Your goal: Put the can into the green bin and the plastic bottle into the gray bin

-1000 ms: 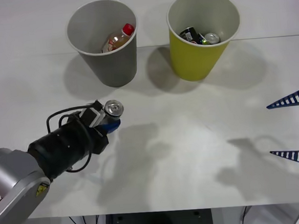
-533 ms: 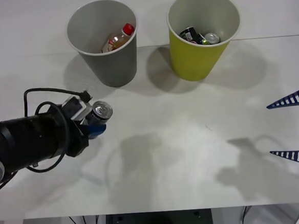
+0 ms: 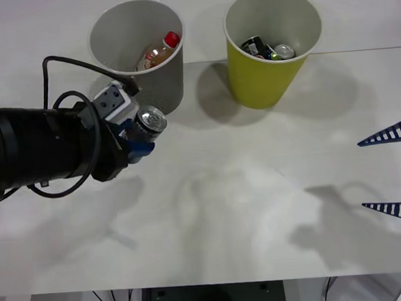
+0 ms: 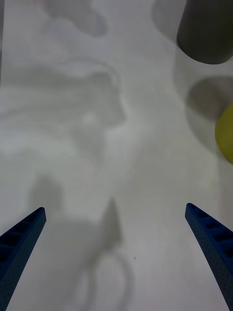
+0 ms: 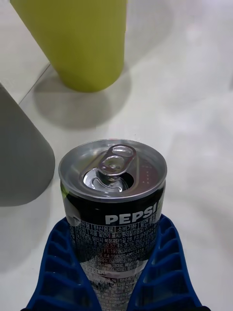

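Note:
My left gripper (image 3: 142,137) is shut on the can (image 3: 150,121), a slim can with a silver pull-tab top and a black band of lettering (image 5: 114,194). It hangs tilted above the table, just in front of the gray bin (image 3: 160,91). The plastic bottle (image 3: 158,53) with its red cap lies inside that gray bin. The green bin (image 3: 261,81) stands to the right of it and holds other cans (image 3: 270,50). The left wrist view has the green bin (image 5: 82,43) ahead and the gray bin (image 5: 19,165) close beside the can. My right gripper (image 3: 362,175) stands open at the right edge.
Both bins stand at the back of the white table (image 3: 246,209), whose front edge is near me. A seam between two tabletops (image 3: 359,50) runs behind the bins. In the right wrist view the open fingers (image 4: 22,238) hover over bare table, the gray bin (image 4: 206,34) far off.
My left gripper has risen with the can and moved back and right, up to the gray bin's front. The right arm has not moved.

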